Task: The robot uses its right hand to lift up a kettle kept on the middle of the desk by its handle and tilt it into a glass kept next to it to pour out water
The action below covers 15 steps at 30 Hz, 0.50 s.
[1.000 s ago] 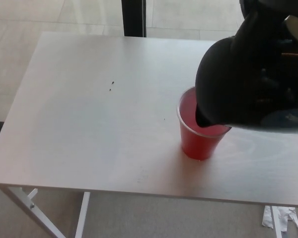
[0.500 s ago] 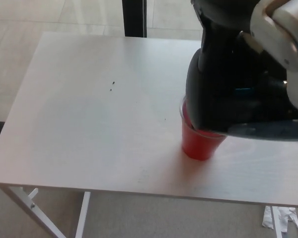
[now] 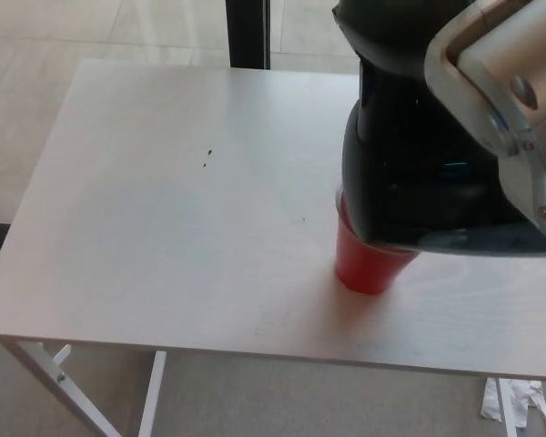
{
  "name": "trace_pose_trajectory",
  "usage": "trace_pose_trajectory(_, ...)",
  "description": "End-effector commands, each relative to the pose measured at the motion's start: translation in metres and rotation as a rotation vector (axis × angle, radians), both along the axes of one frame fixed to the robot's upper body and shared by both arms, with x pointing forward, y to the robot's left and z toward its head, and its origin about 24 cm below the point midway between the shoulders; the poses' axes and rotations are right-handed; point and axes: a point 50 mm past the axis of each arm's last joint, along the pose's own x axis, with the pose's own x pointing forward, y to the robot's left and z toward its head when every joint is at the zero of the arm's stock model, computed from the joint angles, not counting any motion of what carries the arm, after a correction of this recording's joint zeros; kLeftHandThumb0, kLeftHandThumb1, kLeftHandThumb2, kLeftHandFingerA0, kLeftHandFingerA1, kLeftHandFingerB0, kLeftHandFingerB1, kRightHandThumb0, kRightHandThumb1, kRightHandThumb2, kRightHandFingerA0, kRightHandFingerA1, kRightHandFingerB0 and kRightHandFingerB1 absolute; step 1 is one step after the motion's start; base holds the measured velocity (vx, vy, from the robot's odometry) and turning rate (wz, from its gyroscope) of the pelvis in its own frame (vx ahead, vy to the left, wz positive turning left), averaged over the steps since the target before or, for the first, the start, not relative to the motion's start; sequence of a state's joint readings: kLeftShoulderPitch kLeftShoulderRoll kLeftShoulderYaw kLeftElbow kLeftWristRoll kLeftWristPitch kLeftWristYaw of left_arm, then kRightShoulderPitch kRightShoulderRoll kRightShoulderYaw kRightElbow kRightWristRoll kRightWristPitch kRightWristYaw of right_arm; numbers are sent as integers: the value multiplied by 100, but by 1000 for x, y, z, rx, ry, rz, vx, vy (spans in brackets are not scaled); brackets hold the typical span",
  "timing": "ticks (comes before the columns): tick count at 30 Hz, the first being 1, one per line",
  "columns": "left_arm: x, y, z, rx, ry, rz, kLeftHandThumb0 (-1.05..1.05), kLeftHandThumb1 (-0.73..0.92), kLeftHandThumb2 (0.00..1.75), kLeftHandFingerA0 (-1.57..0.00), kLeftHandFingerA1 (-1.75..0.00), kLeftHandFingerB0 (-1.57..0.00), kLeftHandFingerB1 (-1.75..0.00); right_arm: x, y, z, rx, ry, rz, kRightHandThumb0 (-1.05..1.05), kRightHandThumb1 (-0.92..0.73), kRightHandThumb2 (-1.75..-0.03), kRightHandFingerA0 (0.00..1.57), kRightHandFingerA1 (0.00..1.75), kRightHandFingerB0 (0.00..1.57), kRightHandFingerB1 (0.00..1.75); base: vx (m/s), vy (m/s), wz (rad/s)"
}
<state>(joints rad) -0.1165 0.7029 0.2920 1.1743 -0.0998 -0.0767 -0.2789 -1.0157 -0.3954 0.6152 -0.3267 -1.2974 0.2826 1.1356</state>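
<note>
While the left half of the white table (image 3: 164, 228) lies bare out to its left and near edges, I see only two tiny dark specks (image 3: 207, 158) there. Right of centre, the red cup (image 3: 369, 269) stands near the front edge, its mouth covered by the black kettle (image 3: 419, 173) tilted over it. My right hand's fingers I cannot tell; only a grey wrist casing (image 3: 500, 100) shows at the right.

Two small dark specks (image 3: 207, 158) mark the white table (image 3: 164, 237), with crumpled paper (image 3: 519, 401) on the floor below its right corner.
</note>
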Motion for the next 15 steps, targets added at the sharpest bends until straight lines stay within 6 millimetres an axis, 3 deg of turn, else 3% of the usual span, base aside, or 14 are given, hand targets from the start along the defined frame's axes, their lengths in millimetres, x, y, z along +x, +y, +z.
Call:
trace_pose_trajectory(1,-3,3,3,4,0,-4,-81,92,68,-70,-56,-53,-51,2,-1,-16,-26,73,5,-43,-64,-83,101,157,82,103,0,0,0)
trace_pose_trajectory(4,-4,3,3,12,17,-5,-81,92,70,-69,-55,-53,-51,3,-5,-14,-28,71,-4,-43,-66,-81,101,157,78,90,0,0,0)
trace_pose_trajectory(7,-5,3,2,6,9,-1,-82,92,69,-69,-56,-54,-52,5,-10,-7,-3,63,-20,-45,-69,-79,99,161,78,96,0,0,0)
trace_pose_trajectory(12,-6,3,2,0,8,6,-82,92,71,-67,-55,-53,-52,12,-28,10,125,25,-36,-43,-61,-78,102,159,82,89,0,0,0)
trace_pose_trajectory(13,-7,3,1,3,14,9,-80,92,70,-68,-55,-53,-51,12,-34,14,151,11,-43,-44,-64,-78,98,164,79,100,0,0,0)
trace_pose_trajectory(15,-8,4,1,0,15,13,-81,92,69,-71,-56,-53,-51,14,-43,22,201,-9,-83,-44,-70,-74,94,165,73,97,0,0,0)
